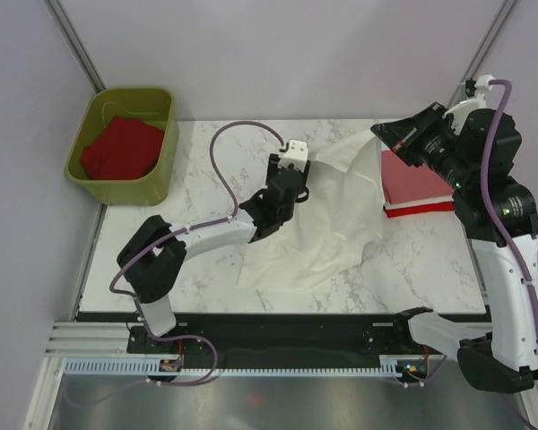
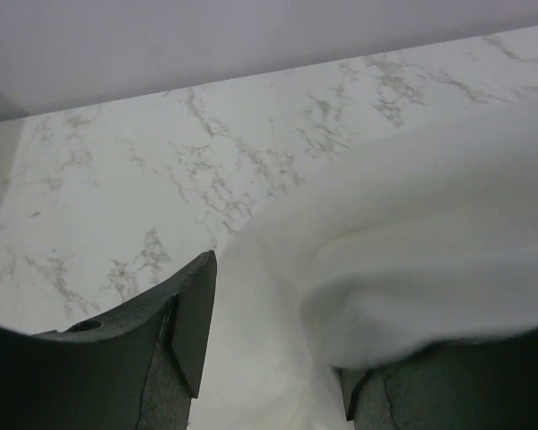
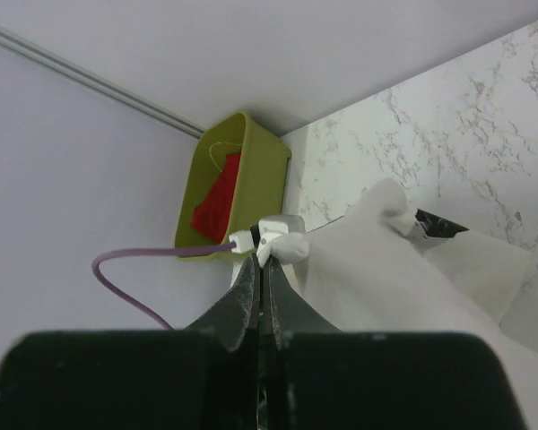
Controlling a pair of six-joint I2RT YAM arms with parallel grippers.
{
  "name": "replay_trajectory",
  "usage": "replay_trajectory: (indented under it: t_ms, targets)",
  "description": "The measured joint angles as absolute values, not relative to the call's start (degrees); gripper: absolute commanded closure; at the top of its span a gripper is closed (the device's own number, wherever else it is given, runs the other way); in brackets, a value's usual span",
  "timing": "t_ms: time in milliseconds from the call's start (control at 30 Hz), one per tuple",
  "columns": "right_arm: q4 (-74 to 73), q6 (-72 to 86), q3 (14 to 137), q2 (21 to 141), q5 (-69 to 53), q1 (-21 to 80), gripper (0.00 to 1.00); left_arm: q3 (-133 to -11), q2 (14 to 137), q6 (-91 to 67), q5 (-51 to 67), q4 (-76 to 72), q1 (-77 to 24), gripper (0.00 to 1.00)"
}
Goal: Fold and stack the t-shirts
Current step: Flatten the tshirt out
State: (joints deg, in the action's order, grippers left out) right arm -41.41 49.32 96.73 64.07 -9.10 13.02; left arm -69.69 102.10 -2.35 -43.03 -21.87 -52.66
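Right gripper [image 3: 263, 264] pinching shirt [image 1: 314, 233] corner; left gripper [image 2: 271, 345] jaws apart astride the edge, should bite deep before lifting.

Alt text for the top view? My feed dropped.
A white t-shirt lies rumpled across the marble table, right end effector pinching its far right corner, left end effector at its far left edge. Folded red shirts right, green tub far left.
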Motion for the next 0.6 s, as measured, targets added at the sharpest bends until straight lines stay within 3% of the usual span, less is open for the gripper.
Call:
replay_trajectory:
  t_ms: [133,267,467,600]
  targets:
    - [-43.0,49.3,99.2,63.3,-9.0,13.0,1.00,-68.6,98.7,-6.1,-41.5,-17.7,-46.1,0.40]
    - [-45.4,49.4,99.8,63.4,-9.1,13.0,1.00,-66.3,94.6,-9.6,-39.1,-15.2,-41.7,0.32]
    - [-46.9,49.5,100.1,63.5,-9.1,13.0,1.00,-62.7,93.0,-14.3,-31.3,-14.0,-39.8,0.20]
    - [-47.7,49.4,100.2,63.5,-9.1,13.0,1.00,-60.0,92.1,-17.1,-27.6,-12.4,-39.9,0.20]
